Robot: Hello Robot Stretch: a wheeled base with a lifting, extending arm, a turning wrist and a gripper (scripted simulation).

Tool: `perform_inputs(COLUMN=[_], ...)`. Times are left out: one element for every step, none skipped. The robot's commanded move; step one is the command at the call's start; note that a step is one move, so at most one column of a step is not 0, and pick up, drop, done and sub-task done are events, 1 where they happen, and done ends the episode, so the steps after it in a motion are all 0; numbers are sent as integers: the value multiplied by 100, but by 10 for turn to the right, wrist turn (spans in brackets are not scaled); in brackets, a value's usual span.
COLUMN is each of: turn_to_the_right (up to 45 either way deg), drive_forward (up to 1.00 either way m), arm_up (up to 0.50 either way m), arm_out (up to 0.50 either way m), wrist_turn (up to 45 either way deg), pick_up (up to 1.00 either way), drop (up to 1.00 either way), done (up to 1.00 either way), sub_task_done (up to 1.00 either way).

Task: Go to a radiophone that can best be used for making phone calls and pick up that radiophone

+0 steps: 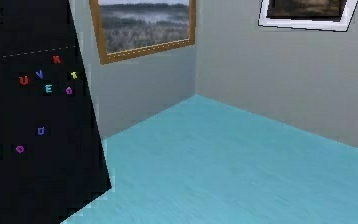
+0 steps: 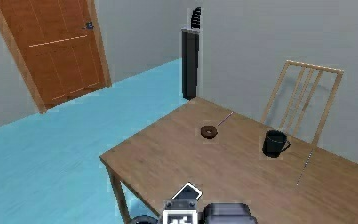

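At the arm side view's bottom edge, the arm's end shows with its one white marked square [image 2: 183, 203]. The gripper's [image 2: 152, 217] dark body lies low over the near edge of a wooden table [image 2: 237, 165]. Its far end is cut off by the picture's edge, so I cannot tell whether it holds anything. On the tabletop, farther out, lie a small dark round thing [image 2: 207, 130] with a thin stick beside it, a black mug [image 2: 275, 143] and a thin pale rod [image 2: 308, 160].
A wooden chair [image 2: 305, 95] stands behind the table. A tall dark unit [image 2: 190, 62] stands by the wall, and an orange door [image 2: 62, 50] is at the left. In the forward view, a black fridge [image 1: 37, 110] with letter magnets stands beside teal floor [image 1: 237, 160], and framed pictures [image 1: 145, 28] hang on the walls.
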Motion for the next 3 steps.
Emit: perform_inputs(turn_to_the_right=[0,0,0], drive_forward=[0,0,0], arm_up=[0,0,0], arm_out=[6,0,0], wrist_turn=[0,450,450], pick_up=[0,0,0], drop=[0,0,0], done=[0,0,0], sub_task_done=[0,0,0])
